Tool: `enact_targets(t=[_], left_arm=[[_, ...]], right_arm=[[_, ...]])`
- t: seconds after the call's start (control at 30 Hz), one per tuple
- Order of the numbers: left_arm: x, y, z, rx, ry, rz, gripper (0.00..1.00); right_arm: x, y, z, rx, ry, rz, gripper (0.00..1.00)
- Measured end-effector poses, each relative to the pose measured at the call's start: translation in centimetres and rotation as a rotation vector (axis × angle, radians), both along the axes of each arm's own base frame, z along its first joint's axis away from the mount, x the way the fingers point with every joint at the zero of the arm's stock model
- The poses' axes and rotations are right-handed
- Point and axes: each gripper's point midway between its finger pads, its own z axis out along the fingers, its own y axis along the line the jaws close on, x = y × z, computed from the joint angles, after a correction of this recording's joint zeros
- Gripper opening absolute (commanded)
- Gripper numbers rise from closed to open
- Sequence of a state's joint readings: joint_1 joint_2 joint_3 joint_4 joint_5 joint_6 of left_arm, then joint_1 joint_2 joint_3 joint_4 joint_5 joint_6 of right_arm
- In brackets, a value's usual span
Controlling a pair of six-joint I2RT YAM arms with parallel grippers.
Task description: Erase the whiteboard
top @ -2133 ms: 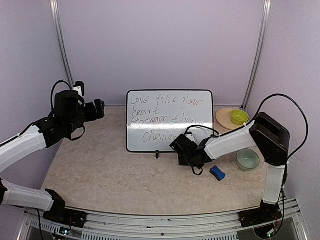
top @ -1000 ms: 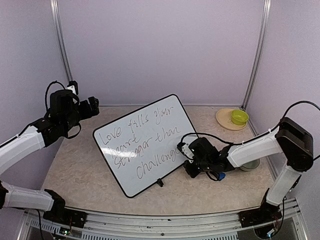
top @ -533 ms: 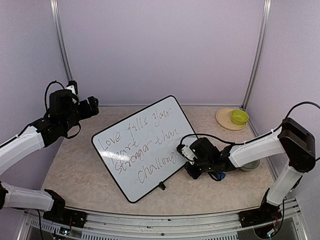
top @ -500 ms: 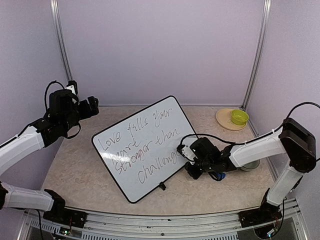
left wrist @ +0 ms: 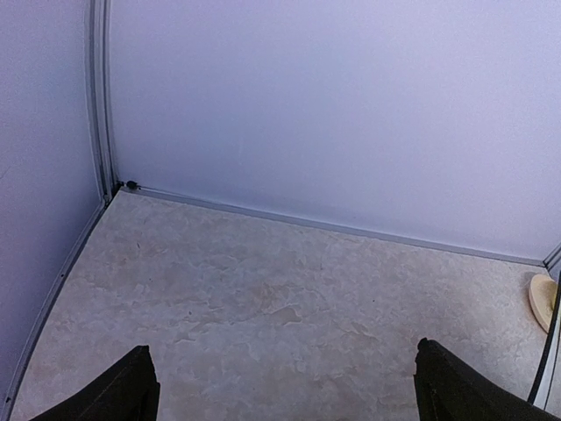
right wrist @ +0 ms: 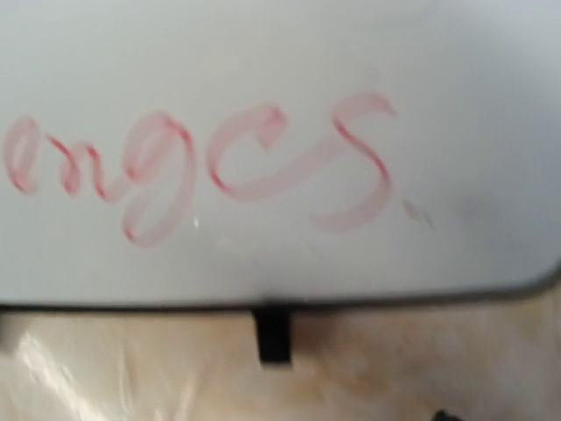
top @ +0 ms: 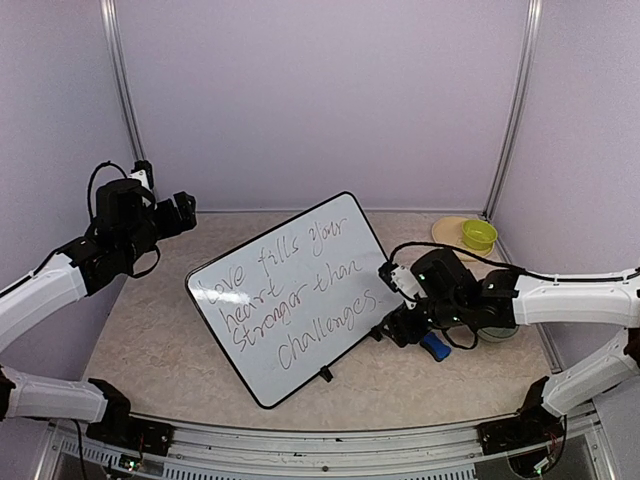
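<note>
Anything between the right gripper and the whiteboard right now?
Nothing visible. The right gripper sits close by the edge of the whiteboard; its wrist view shows the board and a black clip straight ahead. The blue eraser lies on the gripper's far side, not between.

The whiteboard looks glossy and smooth, edged by a thin black frame. The table is matt, with a beige marbled pattern.

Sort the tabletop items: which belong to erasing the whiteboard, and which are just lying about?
For the job:
- whiteboard, covered in handwriting
- blue eraser, on the table to the board's right

Lying about:
- lime-green bowl
- tan round plate under that bowl, far right corner
</note>
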State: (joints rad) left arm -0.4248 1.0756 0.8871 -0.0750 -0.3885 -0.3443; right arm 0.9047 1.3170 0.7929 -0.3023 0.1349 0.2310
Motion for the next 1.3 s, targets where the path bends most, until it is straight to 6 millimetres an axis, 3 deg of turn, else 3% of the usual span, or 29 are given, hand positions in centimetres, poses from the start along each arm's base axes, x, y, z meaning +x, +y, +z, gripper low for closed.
enact_targets(t=[0.4, 0.7, 0.93, 1.13, 1.3], left_arm=[[0.0, 0.0, 0.1, -0.015, -0.001, -0.003, 0.99], [-0.1, 0.1, 0.3, -0.019, -0.006, -0.002, 0.99], [-0.1, 0.1, 0.3, -0.02, -0.006, -0.002, 0.99], [-0.1, 0.1, 0.2, -0.019, -0.005, -0.002, 0.99], [0.0, 0.2, 0.1, -0.02, -0.001, -0.001, 0.99]], right_arm=[[-1.6, -7.2, -4.0, -0.105, 0.241, -0.32, 0.72], [-0.2, -10.9, -6.4, -0.158, 0.306, -0.477, 0.67], [-0.2, -11.7, -8.7, -0.198, 0.342, -0.489, 0.57], [0.0, -11.2, -9.0, -0.19, 0.342, -0.467, 0.45], [-0.1, -10.9, -9.1, -0.178, 0.347, -0.453, 0.48]])
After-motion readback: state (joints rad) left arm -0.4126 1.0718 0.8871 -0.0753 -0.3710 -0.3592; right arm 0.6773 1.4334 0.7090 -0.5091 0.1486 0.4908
